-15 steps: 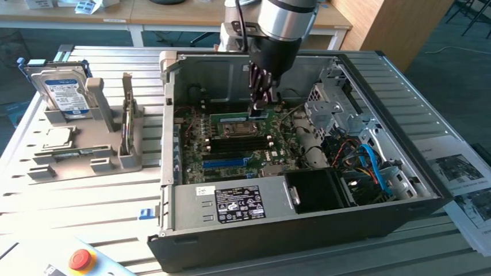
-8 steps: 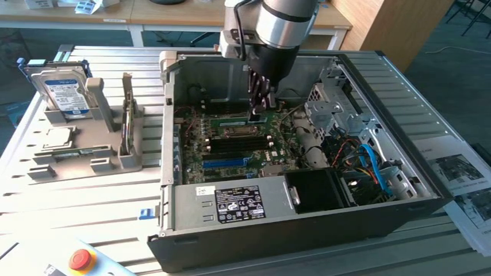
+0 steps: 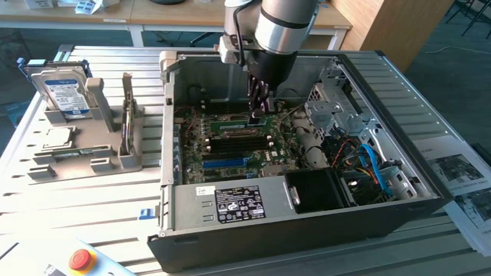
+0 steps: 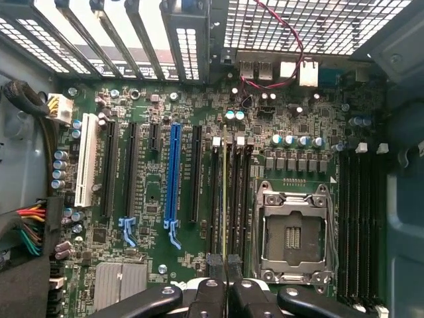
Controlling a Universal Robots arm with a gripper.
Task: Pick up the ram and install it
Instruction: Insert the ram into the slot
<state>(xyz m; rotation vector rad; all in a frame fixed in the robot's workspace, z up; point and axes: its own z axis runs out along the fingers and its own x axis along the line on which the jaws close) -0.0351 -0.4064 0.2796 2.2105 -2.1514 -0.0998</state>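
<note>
The ram (image 4: 224, 199) stood on edge directly under the hand (image 4: 225, 265). Its long axis lay level along the black memory slots (image 4: 236, 199), beside the empty processor socket (image 4: 295, 232). Whether it was seated could not be told. The hand was clenched on the ram's flat faces and pointed straight down from the arm (image 3: 280, 29) into the open computer case (image 3: 307, 238). In the exterior view, a second green stick (image 3: 126, 118) stood in a grey holder (image 3: 84, 154) on the table (image 3: 92, 207), well away from the hand.
</note>
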